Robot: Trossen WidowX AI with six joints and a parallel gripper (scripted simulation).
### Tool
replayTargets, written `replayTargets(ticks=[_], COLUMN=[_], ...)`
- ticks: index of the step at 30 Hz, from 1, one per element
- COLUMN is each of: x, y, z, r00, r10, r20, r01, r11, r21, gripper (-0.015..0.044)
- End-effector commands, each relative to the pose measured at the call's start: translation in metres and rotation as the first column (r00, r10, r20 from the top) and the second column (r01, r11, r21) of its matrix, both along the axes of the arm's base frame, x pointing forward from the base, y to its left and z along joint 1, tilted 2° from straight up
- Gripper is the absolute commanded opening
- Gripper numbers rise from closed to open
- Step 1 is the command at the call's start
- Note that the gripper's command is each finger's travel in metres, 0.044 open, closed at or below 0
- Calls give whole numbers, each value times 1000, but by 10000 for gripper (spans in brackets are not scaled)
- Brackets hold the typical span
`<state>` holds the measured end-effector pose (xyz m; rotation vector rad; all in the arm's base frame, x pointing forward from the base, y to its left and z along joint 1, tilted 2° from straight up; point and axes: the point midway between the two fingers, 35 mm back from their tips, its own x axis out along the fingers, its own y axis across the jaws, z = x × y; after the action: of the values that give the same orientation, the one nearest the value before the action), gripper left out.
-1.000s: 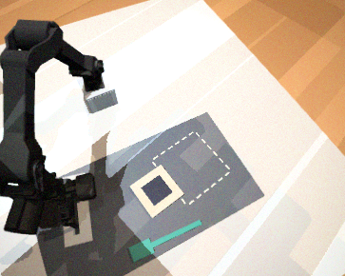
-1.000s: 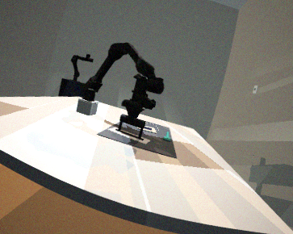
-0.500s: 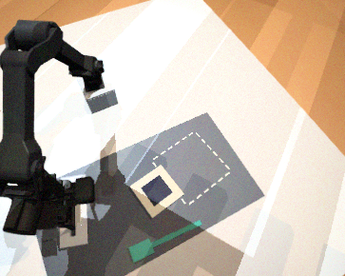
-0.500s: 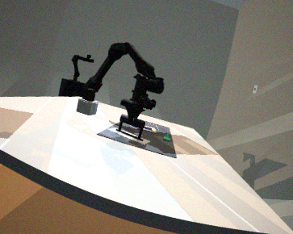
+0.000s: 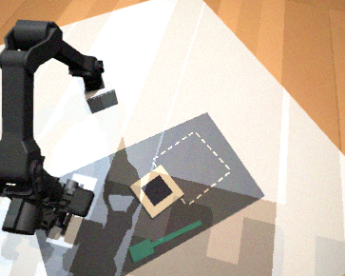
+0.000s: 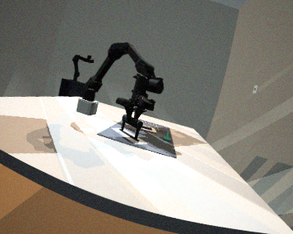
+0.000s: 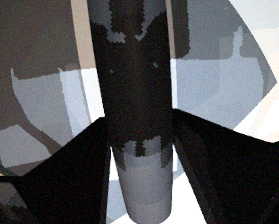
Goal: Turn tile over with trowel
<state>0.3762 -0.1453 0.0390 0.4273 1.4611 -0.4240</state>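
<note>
The jaws are clenched on a dark cylinder (image 7: 138, 96) that lies on its side between them at the left edge of the mat (image 5: 212, 133). The green trowel (image 5: 164, 240) lies flat on the mat, ungrasped and well apart from the jaws. Beyond it the tile (image 5: 156, 190) rests dark marked side up, mostly outside the dashed outline (image 5: 228, 167). A grey block (image 5: 103, 101) sits farther back on the bench (image 5: 297, 143).
</note>
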Motion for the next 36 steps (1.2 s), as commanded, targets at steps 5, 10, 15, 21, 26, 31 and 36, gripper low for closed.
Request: replayTargets(ticks=[5,10,15,21,26,31,36], x=[-1,-1,-1,-1,-1,-1,-1], y=[0,0,0,0,0,0,0], z=[-1,-1,-1,-1,-1,-1,-1], r00=[968,921,855,780,780,780,780], r10=[-250,-389,-519,-626,-626,-626,-626], r20=[-3,-3,-5,-8,-8,-8,-8], r01=[250,389,519,625,625,625,625], r11=[968,921,854,779,779,779,779], r21=[17,26,34,42,42,42,42], gripper=[130,130,130,130,130,235,270])
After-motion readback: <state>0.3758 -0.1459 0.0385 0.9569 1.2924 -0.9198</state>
